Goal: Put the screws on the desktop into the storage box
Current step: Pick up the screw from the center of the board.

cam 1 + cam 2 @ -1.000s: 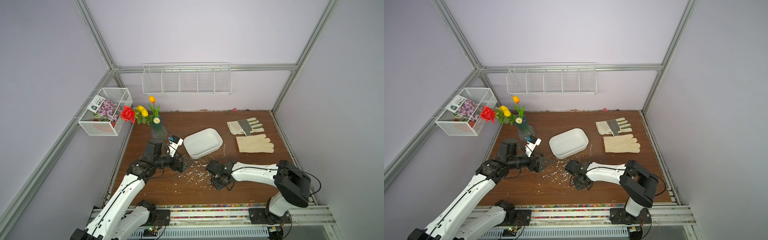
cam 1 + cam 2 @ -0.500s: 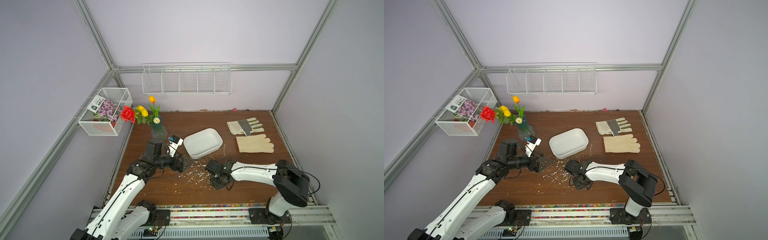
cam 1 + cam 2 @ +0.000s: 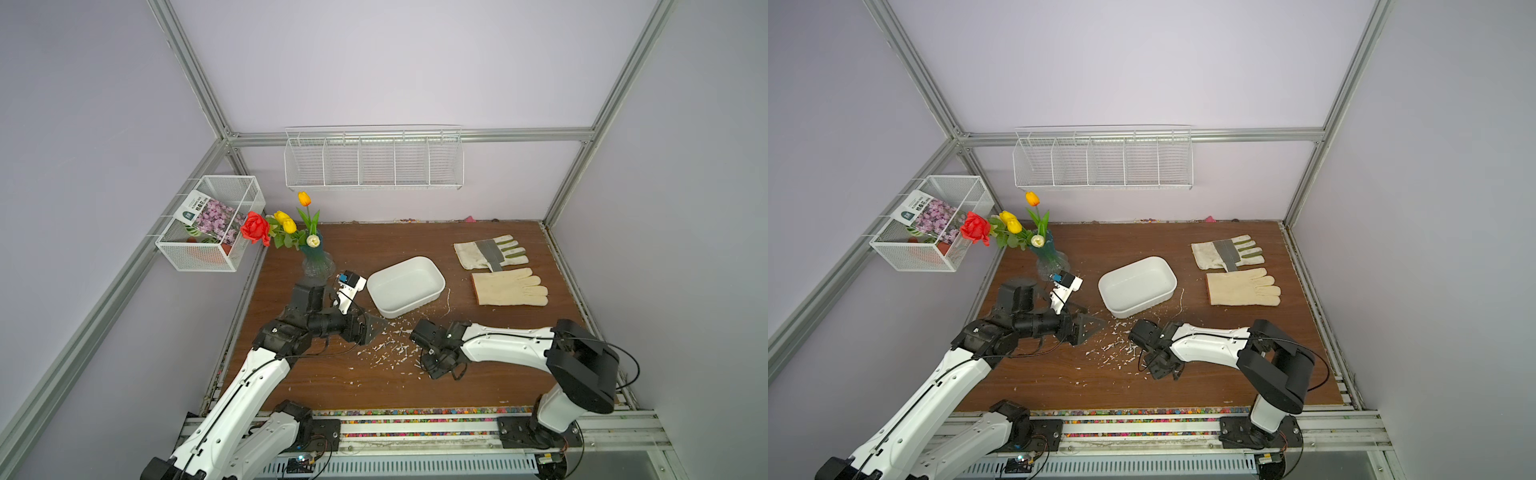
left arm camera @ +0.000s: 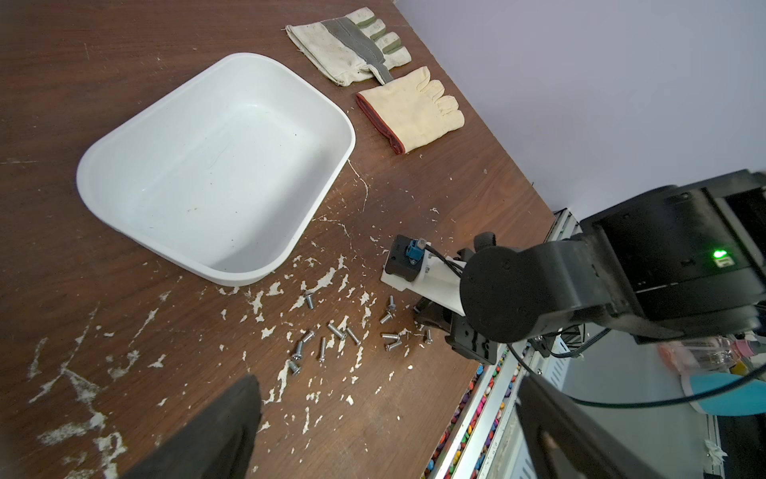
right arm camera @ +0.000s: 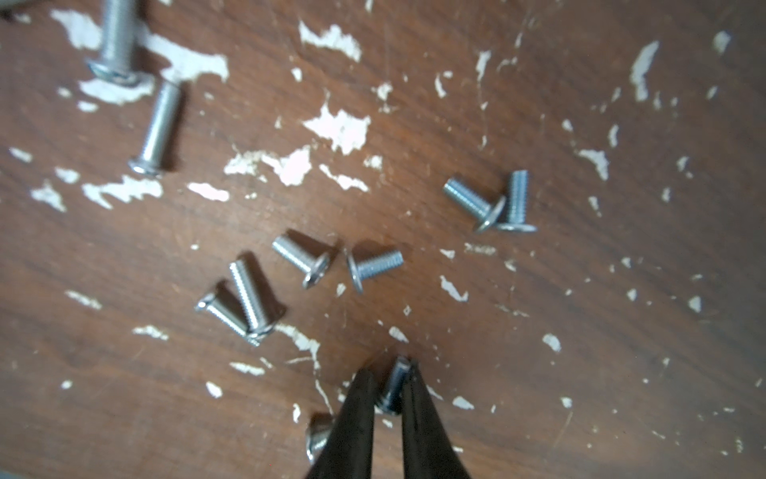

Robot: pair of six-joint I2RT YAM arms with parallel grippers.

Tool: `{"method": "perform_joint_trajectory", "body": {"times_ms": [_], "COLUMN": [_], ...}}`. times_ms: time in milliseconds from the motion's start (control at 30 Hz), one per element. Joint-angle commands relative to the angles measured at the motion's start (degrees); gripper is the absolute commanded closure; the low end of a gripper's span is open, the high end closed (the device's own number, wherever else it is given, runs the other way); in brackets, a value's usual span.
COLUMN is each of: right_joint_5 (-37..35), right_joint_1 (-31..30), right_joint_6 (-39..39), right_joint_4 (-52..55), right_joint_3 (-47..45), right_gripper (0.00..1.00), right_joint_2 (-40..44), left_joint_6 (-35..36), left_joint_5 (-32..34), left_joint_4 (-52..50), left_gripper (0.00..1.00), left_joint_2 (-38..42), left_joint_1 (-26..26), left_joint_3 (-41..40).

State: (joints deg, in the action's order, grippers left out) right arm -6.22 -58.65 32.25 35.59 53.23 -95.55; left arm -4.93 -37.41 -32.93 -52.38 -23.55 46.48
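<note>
1. Right gripper [image 5: 389, 371]: black tips pressed together, pinching a single screw [image 5: 393, 387] by its shaft. I cannot tell whether that screw touches the desktop [image 3: 395, 245] or hangs just clear of it.
2. Loose screws [image 5: 375, 265]: they lie on their sides on the desktop, scattered just beyond the right tips. Two pairs touch or overlap and the rest lie apart. One more screw head shows beside a right finger [image 5: 356, 414], partly hidden by it.
3. The scatter sits on a patch of white flecks [image 5: 340, 128] in the brown wood grain, between the two grippers.
4. Box [image 4: 215, 166]: a white tub, upright, near mid-board and set at an angle. Its near wall is close to the loose screws but not touching them.
5. Left gripper [image 3: 374, 329]: fingers spread wide and gripping nothing. It points toward the scatter from the left arm's side. Its height above the board is not clear.
6. Two gloves [image 3: 509, 286] lie side by side on the right arm's side of the box, well apart from the screws.
7. Vase of flowers [image 3: 318, 266]: upright at the far left of the board, behind the left arm.
8. Wire baskets [image 3: 374, 162] hang on the walls above the board.
</note>
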Motion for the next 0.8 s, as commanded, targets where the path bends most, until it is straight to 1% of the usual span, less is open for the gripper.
{"method": "perform_joint_trajectory", "body": {"times_ms": [0,300,500,633,767], "right_joint_5": [-1.8,-3.3,-3.2,-3.7,-3.9], "right_joint_1": [-0.2,0.7,4.1,7.4,10.8], "right_joint_6": [-0.1,-2.1,-5.5,-9.4,-13.3], "right_joint_4": [0.1,3.4,6.3,9.2,11.5], "right_joint_3": [0.5,2.8,5.5,10.4,18.4], "right_gripper": [0.84,0.85,0.84,0.84,0.84], "right_joint_2": [-1.1,0.6,3.7,4.6,3.2], "left_joint_6": [-0.2,-0.2,-0.2,-0.2,-0.5], "left_joint_5": [-0.2,-0.1,0.2,0.6,3.2], "left_joint_4": [0.3,0.3,0.2,0.2,0.0], "left_gripper": [0.0,0.0,0.0,0.0,0.0], "left_joint_2": [0.5,0.5,0.5,0.4,0.2], "left_joint_1": [-0.1,-0.1,-0.2,-0.1,-0.2], "left_joint_3": [-0.7,-0.7,-0.8,-0.8,-0.8]}}
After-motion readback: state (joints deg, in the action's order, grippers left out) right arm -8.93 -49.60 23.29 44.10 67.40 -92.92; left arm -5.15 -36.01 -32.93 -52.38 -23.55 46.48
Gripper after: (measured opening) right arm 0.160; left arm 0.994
